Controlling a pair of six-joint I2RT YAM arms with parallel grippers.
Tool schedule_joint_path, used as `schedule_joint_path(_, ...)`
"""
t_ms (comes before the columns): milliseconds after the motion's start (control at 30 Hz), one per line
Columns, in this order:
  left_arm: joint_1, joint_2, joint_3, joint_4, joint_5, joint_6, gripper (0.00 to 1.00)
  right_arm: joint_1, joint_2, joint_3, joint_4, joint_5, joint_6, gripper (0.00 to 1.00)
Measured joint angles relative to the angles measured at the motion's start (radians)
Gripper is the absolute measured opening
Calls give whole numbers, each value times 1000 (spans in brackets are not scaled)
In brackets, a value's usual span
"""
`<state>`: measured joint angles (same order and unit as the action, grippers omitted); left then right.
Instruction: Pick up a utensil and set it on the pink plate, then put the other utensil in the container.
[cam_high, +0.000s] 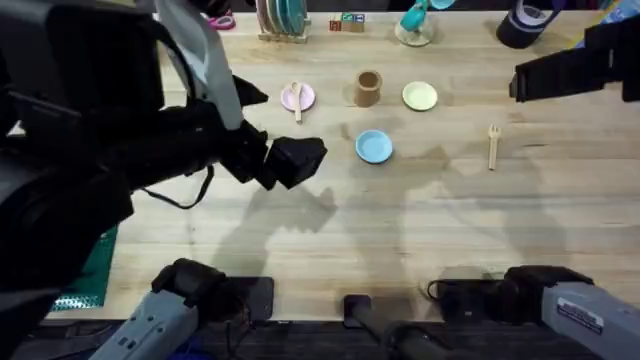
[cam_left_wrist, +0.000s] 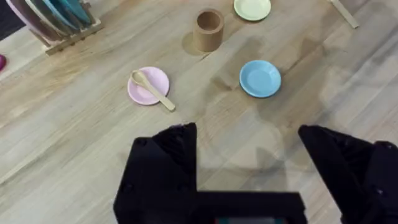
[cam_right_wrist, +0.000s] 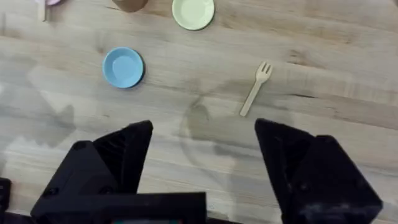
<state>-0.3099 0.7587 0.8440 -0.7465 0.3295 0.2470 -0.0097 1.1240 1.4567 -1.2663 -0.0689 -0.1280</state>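
Observation:
The wooden utensil (cam_left_wrist: 152, 90) with the rounded end lies across the pink plate (cam_left_wrist: 140, 93), its handle sticking over the rim; the overhead view shows it too (cam_high: 296, 101) on the pink plate (cam_high: 305, 96). Apart on the bare table, right of the plates, lies the wooden fork (cam_high: 493, 146) (cam_right_wrist: 255, 89). The tan container (cam_high: 368, 88) (cam_left_wrist: 208, 30) stands upright between the pink and yellow-green plates. My left gripper (cam_left_wrist: 249, 155) hangs open and empty, above the table near the pink plate. High over the fork's side, my right gripper (cam_right_wrist: 202, 155) is open and empty.
A light blue plate (cam_high: 374, 146) sits in the middle and a yellow-green plate (cam_high: 420, 96) right of the container. At the back edge stands a rack of plates (cam_high: 280, 18) beside other small items. The left arm (cam_high: 120, 150) looms large over the table's left.

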Motion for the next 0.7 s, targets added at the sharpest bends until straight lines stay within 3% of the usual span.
schedule_joint_path(233,0,52,0,28,0,-1,995,0,27,0,-4,0,0,998)
schedule_joint_path(467,0,96,0,90,15,-1,995,0,130,-1,13,2,5,998)
schedule_joint_path(700,0,106,0,152,27,-1,996,0,200,-67,123,82,106,998)
